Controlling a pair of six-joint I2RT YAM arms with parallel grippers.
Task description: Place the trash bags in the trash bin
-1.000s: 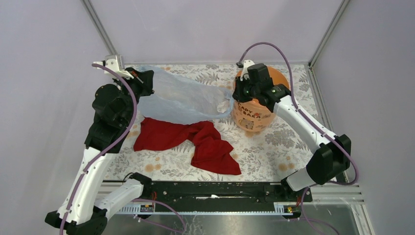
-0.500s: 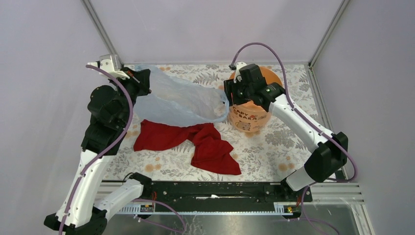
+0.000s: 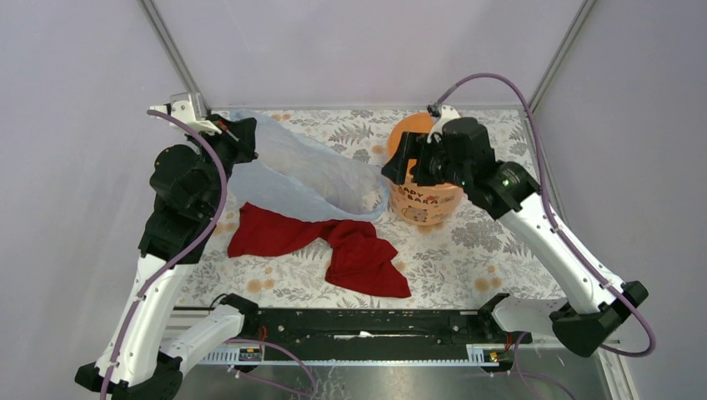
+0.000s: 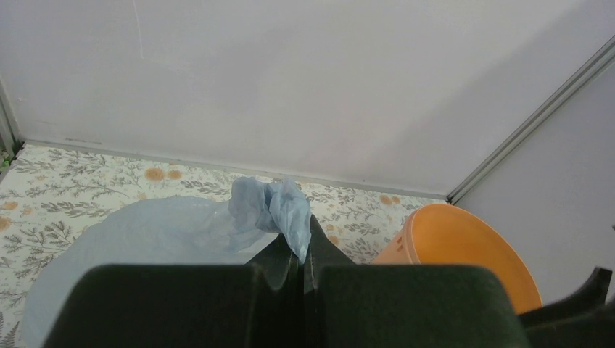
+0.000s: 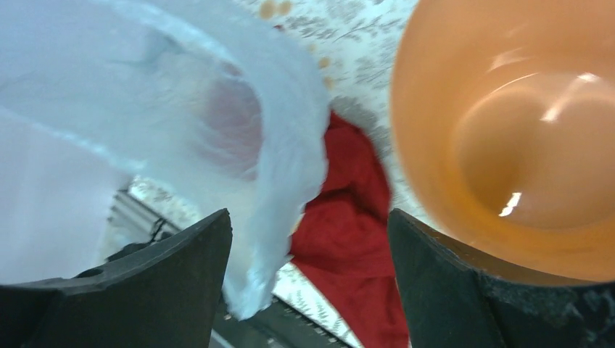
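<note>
Enclosing floral-print tabletop point(image 3: 467, 242): plain lilac walls point(image 3: 350, 50)

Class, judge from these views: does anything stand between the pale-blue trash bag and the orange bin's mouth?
Only the open right end effector, hanging over the bin's bag-side rim beside the trash bag's free end. The red cloth lies nearer, out of the way.

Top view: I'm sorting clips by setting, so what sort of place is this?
Likely a robot test cell, not a home: plain walls and metal frame posts box in a table with a floral cover, and two arms are bolted to a rail at its near edge.
</note>
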